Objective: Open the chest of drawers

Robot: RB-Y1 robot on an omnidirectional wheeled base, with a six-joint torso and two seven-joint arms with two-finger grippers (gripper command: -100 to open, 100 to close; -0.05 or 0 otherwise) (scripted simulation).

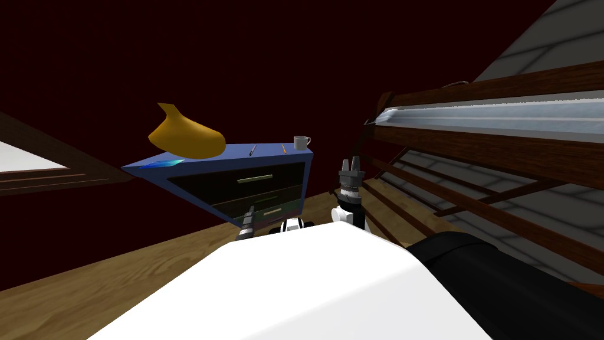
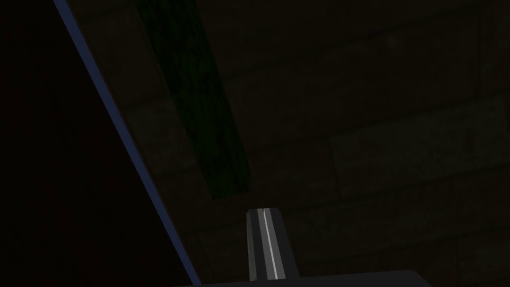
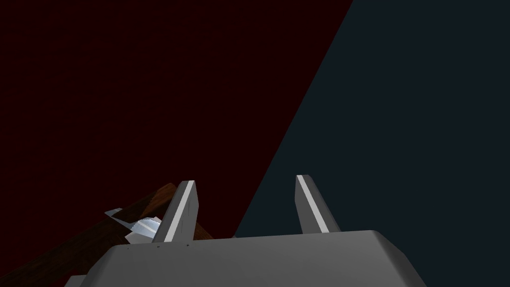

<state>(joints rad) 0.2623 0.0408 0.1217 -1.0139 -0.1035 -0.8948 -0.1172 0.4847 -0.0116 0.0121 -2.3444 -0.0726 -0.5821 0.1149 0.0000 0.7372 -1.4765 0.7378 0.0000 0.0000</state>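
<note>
Your biggest risk is a push where you want a pull: the left gripper [image 2: 264,213] has its 2 fingers pressed flat together with nothing between them; if you go forward like this, it will just poke the front of the chest of drawers [image 1: 236,154] and may slide off; open the fingers first. The handles are thin bars, the upper handle [image 1: 255,178] and the lower handle [image 1: 272,211]; a small miss up or down could mean you close on air or scrape a drawer front. A hard bump could shake the chest; then the mug [image 1: 301,141], the pens [image 1: 252,150] and the big orange thing [image 1: 187,137] on its blue top could tip or roll (the mug stands right by a far corner). The chest stands just ahead of you on the wood floor [image 1: 118,277], a bit to your left; the bed frame [image 1: 460,147] is close on your right, so a wide swing of the right arm could hit its wooden rails. The left arm reaches low and forward, with its hand close up to the chest's front; the left wrist view shows the chest's blue edge [image 2: 124,144] and a dark green strip [image 2: 199,99], which I think is a drawer handle; I cannot tell which handle the hand lines up with. The right gripper [image 1: 352,160] is held up beside the chest, not touching it; its fingers point up, spread apart and empty.
</note>
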